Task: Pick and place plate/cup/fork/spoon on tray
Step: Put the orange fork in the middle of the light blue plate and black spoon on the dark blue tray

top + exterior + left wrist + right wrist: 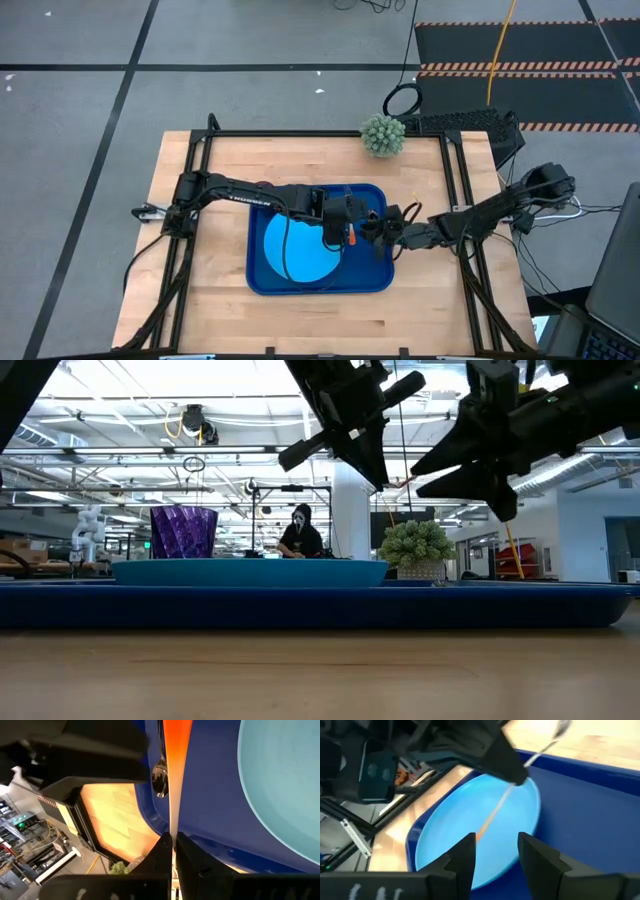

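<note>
The dark blue tray (375, 280) lies mid-table with the light-blue plate (295, 250) flat on its floor. The purple cup (183, 532) stands upright behind the plate in the low view; my left arm hides it from above. The dark spoon (160, 776) lies on the tray floor. My left gripper (348, 222) is over the tray beside the plate, shut on the fork (492, 820). My right gripper (495, 855) is open just to the right of it (374, 230), its fingers on either side of the orange handle's free end, with no touch showing. My left gripper pinches the fork between its two fingertips at the thin end of the orange handle (172, 831), where it meets the metal shaft. The handle sticks out past the fingertips and the silver tines (562, 727) stick out the other way. The fork is slanted and lifted clear of the tray.
A small green potted plant (382, 135) stands at the table's far edge behind the tray. Bare wood lies left of the tray and along the near edge. A person (300, 532) shows far back in the room beyond the table.
</note>
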You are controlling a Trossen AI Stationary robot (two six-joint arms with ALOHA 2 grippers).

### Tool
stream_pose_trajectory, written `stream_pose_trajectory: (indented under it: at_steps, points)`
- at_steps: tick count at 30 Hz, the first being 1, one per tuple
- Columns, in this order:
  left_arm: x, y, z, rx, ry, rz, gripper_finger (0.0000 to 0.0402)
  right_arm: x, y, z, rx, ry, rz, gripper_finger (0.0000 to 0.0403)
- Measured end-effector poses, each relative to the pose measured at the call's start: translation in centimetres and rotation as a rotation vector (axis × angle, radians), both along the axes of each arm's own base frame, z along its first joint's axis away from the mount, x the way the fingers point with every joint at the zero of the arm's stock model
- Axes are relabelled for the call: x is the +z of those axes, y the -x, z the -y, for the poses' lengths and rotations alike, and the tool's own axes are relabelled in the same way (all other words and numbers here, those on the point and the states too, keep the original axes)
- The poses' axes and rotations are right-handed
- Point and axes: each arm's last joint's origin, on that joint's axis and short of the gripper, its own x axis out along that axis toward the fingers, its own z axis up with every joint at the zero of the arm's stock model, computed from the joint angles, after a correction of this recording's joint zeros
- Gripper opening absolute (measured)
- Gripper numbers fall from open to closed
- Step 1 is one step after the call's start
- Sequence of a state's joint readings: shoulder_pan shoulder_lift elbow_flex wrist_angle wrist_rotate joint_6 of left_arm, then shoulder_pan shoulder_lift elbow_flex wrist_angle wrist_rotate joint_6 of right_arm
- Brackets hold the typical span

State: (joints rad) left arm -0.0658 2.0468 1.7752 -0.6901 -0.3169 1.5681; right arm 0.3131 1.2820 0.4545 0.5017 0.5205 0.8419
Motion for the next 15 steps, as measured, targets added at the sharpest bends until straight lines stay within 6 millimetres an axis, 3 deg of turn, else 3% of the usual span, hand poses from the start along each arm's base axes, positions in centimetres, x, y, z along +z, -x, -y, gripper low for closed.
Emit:
stream_pose_trajectory:
  at_steps: [15]
  points:
    - [0.0,0.0,0.2,-0.001,0.003,0.008,0.0009,-1.4,-2.2,0.7,-0.005,-0.024,0.050,0.0139]
